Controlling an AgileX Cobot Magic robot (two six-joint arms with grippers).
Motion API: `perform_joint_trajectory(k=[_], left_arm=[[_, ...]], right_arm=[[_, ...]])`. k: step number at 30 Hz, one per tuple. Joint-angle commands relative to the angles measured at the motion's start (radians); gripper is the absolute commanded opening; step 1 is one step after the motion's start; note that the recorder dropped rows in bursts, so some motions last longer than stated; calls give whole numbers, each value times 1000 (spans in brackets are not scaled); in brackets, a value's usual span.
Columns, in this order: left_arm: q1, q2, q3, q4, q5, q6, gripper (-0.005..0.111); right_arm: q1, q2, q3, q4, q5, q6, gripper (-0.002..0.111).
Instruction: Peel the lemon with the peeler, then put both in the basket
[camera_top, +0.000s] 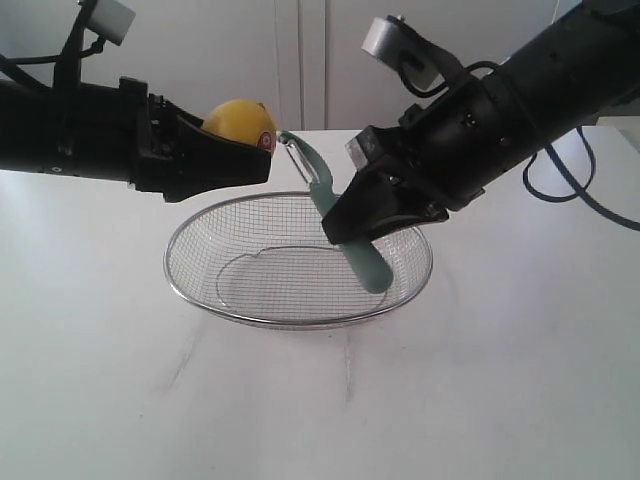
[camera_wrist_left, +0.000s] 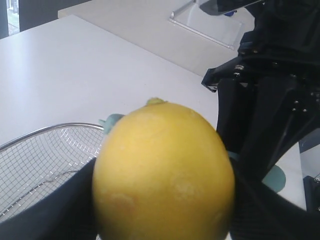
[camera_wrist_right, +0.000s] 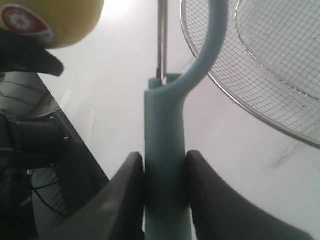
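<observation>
1. Left fingers (camera_top: 225, 160): closed on the lemon (camera_top: 238, 120). The lemon sits between the two fingers and rises above them in the exterior view. In the left wrist view the dark fingers (camera_wrist_left: 65, 210) flank the lemon (camera_wrist_left: 165, 170) on both sides. A red sticker (camera_wrist_right: 22, 19) on the lemon (camera_wrist_right: 60, 20) faces the right fingers.

2. Right fingers (camera_top: 375, 215): clamped on the pale teal handle of the peeler (camera_top: 371, 268). In the right wrist view the two fingers (camera_wrist_right: 125, 200) press against opposite sides of the handle (camera_wrist_right: 165, 150). The curved head and metal blade project beyond the fingertips toward the left fingers. The handle's butt end projects behind the right fingers, down over the wire basket.

3. Peeler head to lemon: the head stands just beside the lemon's sticker end. Contact between the blade and the peel cannot be confirmed.

4. Basket (camera_top: 200, 300): the oval wire-mesh basket rests on the white tabletop (camera_top: 500, 390), below and between both sets of fingers. Its mesh (camera_wrist_right: 280, 60) lies beyond the right fingertips, to one side of the peeler head. Its rim (camera_wrist_left: 45, 131) also shows beside the lemon in the left wrist view.
</observation>
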Motion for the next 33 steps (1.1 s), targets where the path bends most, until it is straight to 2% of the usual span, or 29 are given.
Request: perform_joint_trajectory(k=[1, 16, 33], left_arm=[[-5, -6, 2, -34, 27, 3, 0], [-5, -6, 2, -34, 27, 9, 0], [-5, -6, 2, -34, 27, 9, 0]], right_arm=[[-3, 0, 4, 60, 23, -50, 0], [-3, -55, 0, 79, -78, -82, 0], [-3, -40, 0, 78, -110, -67, 0]])
